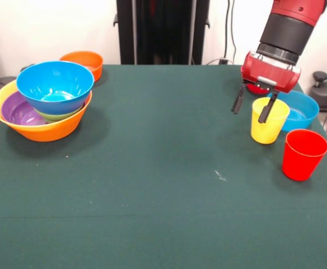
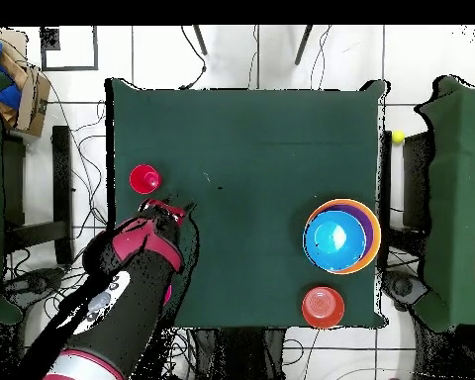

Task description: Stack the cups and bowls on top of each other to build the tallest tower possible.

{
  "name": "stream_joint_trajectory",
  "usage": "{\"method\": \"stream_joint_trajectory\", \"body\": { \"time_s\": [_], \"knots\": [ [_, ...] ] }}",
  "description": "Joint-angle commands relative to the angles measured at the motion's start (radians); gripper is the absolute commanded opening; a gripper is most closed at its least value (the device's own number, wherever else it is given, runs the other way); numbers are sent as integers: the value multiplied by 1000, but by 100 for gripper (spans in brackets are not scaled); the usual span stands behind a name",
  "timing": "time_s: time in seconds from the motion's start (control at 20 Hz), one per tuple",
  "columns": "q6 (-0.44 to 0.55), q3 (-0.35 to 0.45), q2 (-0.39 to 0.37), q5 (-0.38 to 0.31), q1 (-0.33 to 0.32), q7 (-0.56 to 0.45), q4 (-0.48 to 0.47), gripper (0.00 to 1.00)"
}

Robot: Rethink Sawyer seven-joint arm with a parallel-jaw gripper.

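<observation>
The tower stands at the left of the front view: a large yellow-orange bowl (image 1: 40, 128) holds a purple bowl (image 1: 15, 109), a green bowl (image 1: 65, 115) and a blue bowl (image 1: 54, 84) on top. It also shows in the overhead view (image 2: 340, 236). A yellow cup (image 1: 269, 122), a red cup (image 1: 303, 154) (image 2: 144, 179) and a second blue bowl (image 1: 302, 109) stand at the right. My gripper (image 1: 252, 105) (image 2: 175, 208) is open and hangs in front of the yellow cup, with no finger inside the cup. A pink-red bowl (image 1: 257, 88) is mostly hidden behind the gripper. The second yellow-orange bowl is out of view.
A small orange bowl (image 1: 84, 61) (image 2: 323, 307) sits behind the tower near the table's far edge. The green table (image 1: 152, 168) stretches between the tower and the cups. Cables and chairs surround the table in the overhead view.
</observation>
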Motion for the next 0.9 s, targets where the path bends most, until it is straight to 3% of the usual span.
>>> {"method": "stream_joint_trajectory", "body": {
  "time_s": [0.05,0.9],
  "knots": [
    [119,45,39,36,12,72,-72,100],
    [178,75,-111,48,58,86,42,100]
  ]
}}
